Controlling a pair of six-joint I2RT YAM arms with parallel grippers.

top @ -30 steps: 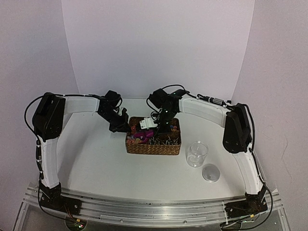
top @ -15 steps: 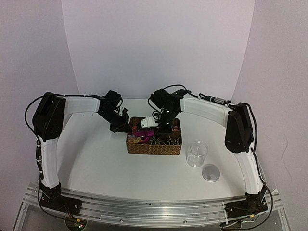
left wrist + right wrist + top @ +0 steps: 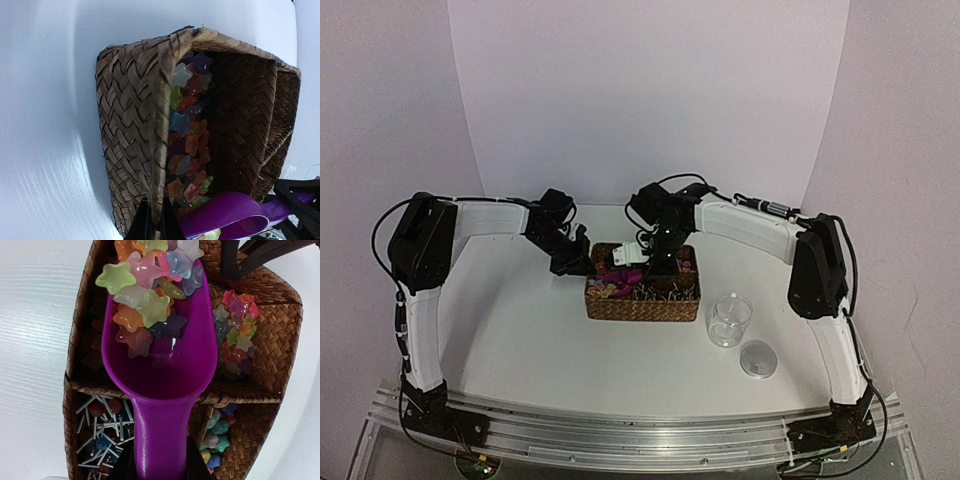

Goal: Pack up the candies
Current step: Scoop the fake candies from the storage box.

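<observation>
Right gripper point(image 3: 160, 465): clenched on the handle of the purple scoop point(image 3: 160, 365), one finger on each side of it.
Candies point(image 3: 145, 295): heaped in the scoop's bowl toward its front lip, well ahead of the right gripper and over the basket point(image 3: 80, 325). More lie loose in the compartments below and to the right.
Left gripper point(image 3: 155, 225): pinched shut on the basket's wall, a finger on either side of the rim. Candies lie inside, just past the fingers.
Candy form: star-shaped, translucent, glossy. Green, orange, pink, blue and purple.
Scoop: smooth shiny plastic, deep rounded bowl narrowing to a straight handle.
Basket: brown woven wicker, rectangular, split by woven dividers.
Lollipops point(image 3: 102, 425): round heads on thin white sticks, in the compartment left of the handle.
Jar point(image 3: 729, 320): clear, upright and open, on the white table point(image 3: 540, 330) right of the basket.
Lid point(image 3: 758, 358): round, flat on the table, near the jar.
</observation>
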